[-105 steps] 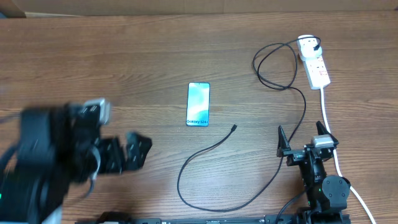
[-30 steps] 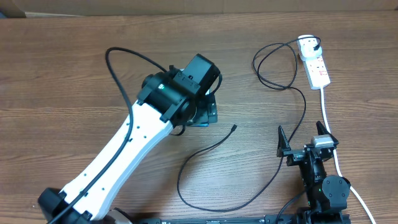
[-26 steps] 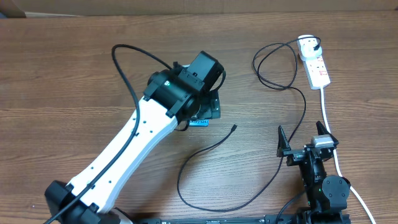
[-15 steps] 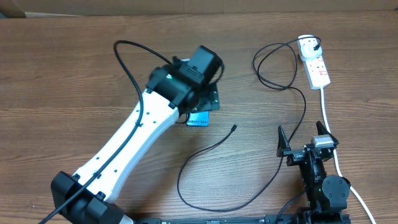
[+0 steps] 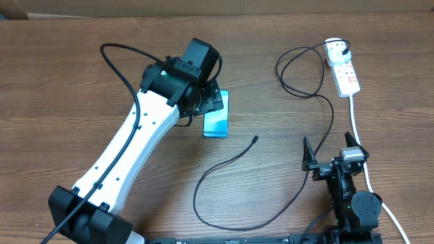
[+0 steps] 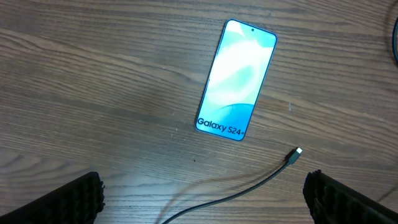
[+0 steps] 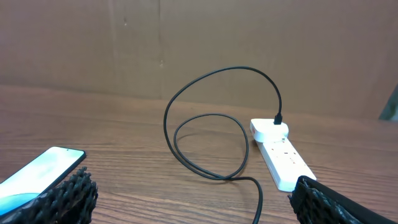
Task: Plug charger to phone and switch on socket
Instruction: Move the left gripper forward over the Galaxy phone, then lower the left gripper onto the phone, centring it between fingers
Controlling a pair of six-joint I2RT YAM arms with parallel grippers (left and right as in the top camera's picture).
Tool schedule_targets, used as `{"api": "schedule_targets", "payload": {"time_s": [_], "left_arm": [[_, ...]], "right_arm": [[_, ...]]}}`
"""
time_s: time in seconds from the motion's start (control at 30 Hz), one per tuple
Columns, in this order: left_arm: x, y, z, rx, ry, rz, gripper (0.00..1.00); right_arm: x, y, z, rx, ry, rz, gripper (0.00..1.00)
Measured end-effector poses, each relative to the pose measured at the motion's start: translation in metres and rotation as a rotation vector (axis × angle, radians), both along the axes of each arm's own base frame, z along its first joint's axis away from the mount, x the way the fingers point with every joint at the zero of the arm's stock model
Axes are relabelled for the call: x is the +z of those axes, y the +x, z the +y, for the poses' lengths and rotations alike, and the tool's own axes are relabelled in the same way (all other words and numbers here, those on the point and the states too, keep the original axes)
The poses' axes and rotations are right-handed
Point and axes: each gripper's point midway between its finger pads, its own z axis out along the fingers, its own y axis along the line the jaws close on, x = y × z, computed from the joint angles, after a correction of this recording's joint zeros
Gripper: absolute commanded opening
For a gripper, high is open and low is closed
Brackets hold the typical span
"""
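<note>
- The left gripper (image 6: 202, 202) is hanging over the phone (image 6: 236, 78), its fingers spread fully and gripping nothing.
- The phone is lying flat on the table (image 5: 68, 74), its long axis running away from the robot and its lettered end nearer.
- The plug tip (image 6: 293, 155) of the charger (image 5: 196, 200) is resting just beyond that end, off to the right and not touching; the port is probably there, though it is too small to see.
- The right gripper (image 5: 329, 150) is waiting wide open and empty, nearer the socket (image 5: 342, 68).

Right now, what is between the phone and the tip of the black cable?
Only bare table lies between the phone and the cable tip, seen in the left wrist view.
</note>
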Motion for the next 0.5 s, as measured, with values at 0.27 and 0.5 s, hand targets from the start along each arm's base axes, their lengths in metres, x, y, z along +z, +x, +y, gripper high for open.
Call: {"api": "schedule_targets", "payload": {"time_s": [0.27,0.5], "left_arm": [[-0.0001,-0.0002,0.0002,0.0,0.001,0.001,1.0],[-0.0019,-0.0018,0.001,0.0,0.005,0.009,1.0]], "right_arm": [[-0.0001,0.0,-0.0002,-0.001,0.0,0.0,1.0],[0.0,0.0,-0.0001,0.0,0.0,0.0,1.0]]}}
